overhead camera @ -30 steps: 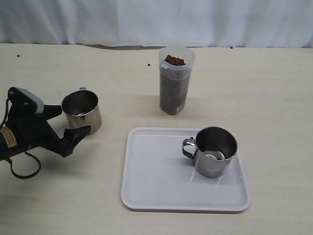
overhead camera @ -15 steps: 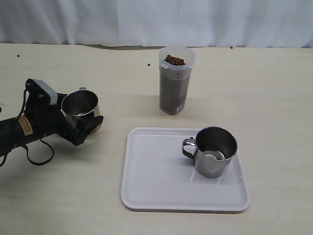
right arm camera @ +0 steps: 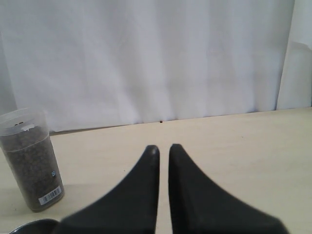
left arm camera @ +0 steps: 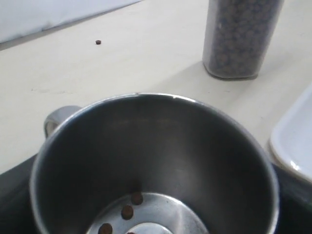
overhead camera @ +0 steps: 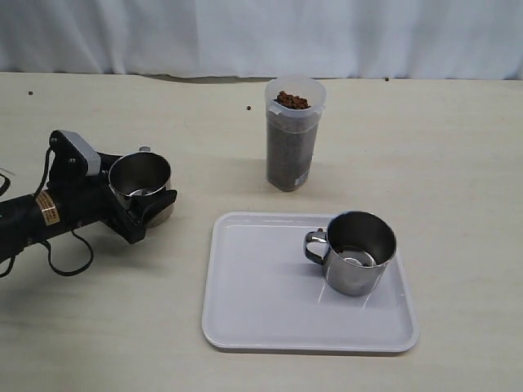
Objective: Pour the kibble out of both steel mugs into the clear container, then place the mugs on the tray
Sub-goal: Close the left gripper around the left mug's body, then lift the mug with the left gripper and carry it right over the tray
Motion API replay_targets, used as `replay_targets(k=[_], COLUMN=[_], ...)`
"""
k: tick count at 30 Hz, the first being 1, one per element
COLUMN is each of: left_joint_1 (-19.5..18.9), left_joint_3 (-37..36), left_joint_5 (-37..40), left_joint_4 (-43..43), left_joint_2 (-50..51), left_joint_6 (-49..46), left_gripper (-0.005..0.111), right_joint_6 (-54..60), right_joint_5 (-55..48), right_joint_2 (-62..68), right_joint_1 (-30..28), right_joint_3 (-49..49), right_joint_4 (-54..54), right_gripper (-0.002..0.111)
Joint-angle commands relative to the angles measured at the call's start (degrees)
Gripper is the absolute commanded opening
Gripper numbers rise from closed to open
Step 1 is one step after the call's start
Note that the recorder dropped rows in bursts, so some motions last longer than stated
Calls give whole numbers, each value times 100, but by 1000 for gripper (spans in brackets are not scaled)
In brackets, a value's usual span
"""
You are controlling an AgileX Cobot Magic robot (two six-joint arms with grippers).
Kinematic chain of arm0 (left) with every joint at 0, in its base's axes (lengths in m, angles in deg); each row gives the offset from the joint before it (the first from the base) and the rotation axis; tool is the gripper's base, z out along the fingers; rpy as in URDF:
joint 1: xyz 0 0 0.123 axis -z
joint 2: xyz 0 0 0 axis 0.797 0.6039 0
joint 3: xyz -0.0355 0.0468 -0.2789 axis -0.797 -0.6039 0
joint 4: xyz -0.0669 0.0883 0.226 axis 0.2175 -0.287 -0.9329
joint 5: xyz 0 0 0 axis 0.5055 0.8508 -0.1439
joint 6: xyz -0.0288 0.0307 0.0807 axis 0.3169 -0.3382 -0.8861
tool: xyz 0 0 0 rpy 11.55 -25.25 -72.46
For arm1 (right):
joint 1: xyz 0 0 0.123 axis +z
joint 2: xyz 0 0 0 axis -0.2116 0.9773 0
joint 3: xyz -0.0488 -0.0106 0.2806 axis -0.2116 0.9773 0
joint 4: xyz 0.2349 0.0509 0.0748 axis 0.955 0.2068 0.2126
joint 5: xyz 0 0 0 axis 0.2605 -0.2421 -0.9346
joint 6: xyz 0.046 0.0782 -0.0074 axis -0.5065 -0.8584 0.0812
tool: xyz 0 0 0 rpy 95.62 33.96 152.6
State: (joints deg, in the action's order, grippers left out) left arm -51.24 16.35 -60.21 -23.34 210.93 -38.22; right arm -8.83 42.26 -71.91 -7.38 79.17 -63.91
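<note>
One steel mug stands on the table at the left, with my left gripper shut on it, one finger on each side of its wall. Seen from the left wrist, this mug holds only a few kibble pellets. The other steel mug stands upright on the white tray, handle to the left. The clear container stands behind the tray, filled with kibble to somewhat below the rim. My right gripper is shut and empty above the table, outside the exterior view.
Stray pellets lie on the table, one left of the container and one at the far left. A white curtain closes off the back edge. My left arm's cable trails on the table.
My left gripper has slid right until its fingers sit on both sides of the left mug, then narrowed onto it. The mug has shifted slightly right.
</note>
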Motion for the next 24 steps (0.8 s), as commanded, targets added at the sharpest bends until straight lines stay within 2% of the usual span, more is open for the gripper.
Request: replay_targets(k=[1, 6, 11, 14, 17, 24], left_joint_1=[48, 48, 48, 109, 358, 1314], left_joint_3=[26, 26, 26, 26, 26, 26], left_joint_5=[-111, -281, -281, -281, -51, 215], left_joint_4=[-210, -916, -1462, -1858, -2015, -1662], left_joint_2=[-71, -482, -1326, -1693, -1793, -1737], left_joint_6=[-3, 179, 1428, 1632, 1682, 1682], left_gripper=[0, 0, 0, 0, 0, 0], right_joint_6=[26, 26, 26, 26, 26, 26], right_joint_5=[68, 68, 68, 68, 68, 68], right_joint_2=[-21, -21, -21, -21, -21, -21], right_joint_1=[-6, -6, -6, -6, -6, -6], right_joint_3=[23, 23, 23, 23, 23, 23], right_joint_4=[44, 44, 44, 44, 44, 44], right_gripper=[5, 5, 5, 5, 5, 5])
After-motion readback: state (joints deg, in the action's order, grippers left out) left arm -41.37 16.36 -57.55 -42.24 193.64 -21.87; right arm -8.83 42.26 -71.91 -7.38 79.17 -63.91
